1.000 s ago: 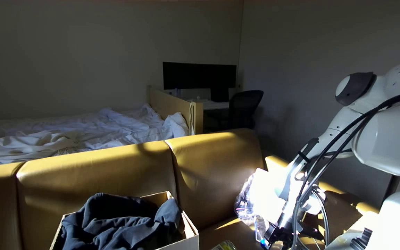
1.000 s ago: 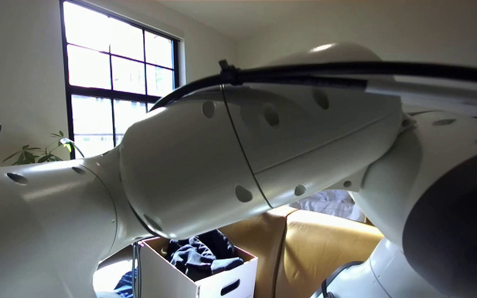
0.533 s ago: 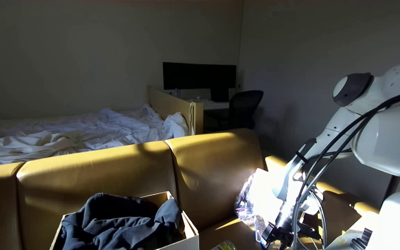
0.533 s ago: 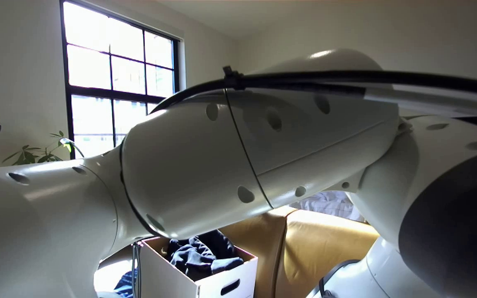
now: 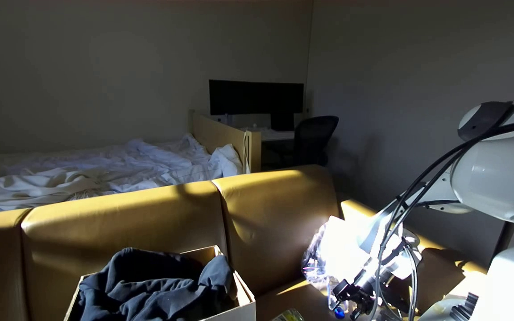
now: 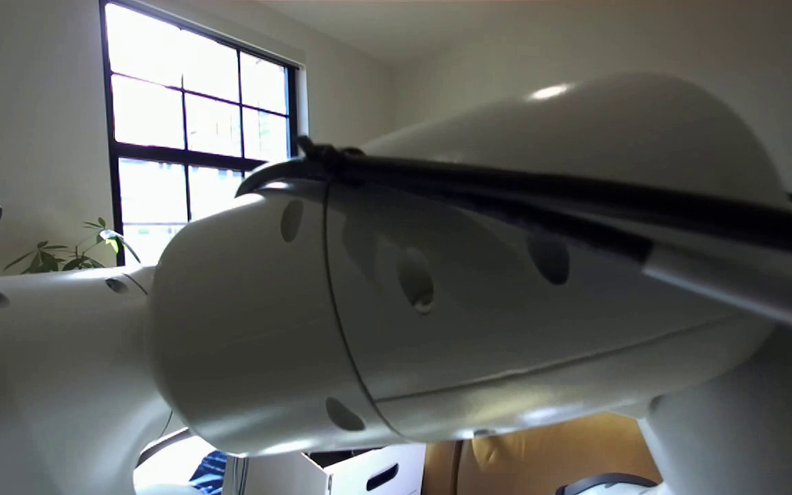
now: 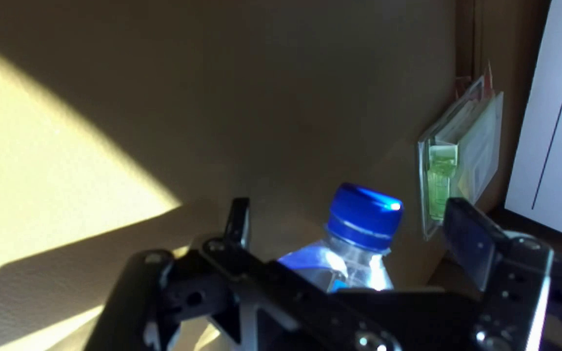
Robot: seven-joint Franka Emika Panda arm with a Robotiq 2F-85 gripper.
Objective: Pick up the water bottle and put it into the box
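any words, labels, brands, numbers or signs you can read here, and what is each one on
None can be read in any view.
Clear package with green contents: any print is too small and blurred.
Water bottle: no lettering legible; the claw hides its lower part in the wrist view.
Box: no lettering can be made out.
Monitor: dark, no text visible.

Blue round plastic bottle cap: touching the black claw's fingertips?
Apart. The wrist view shows gaps separating the blue cap from both fingertips of the black claw.
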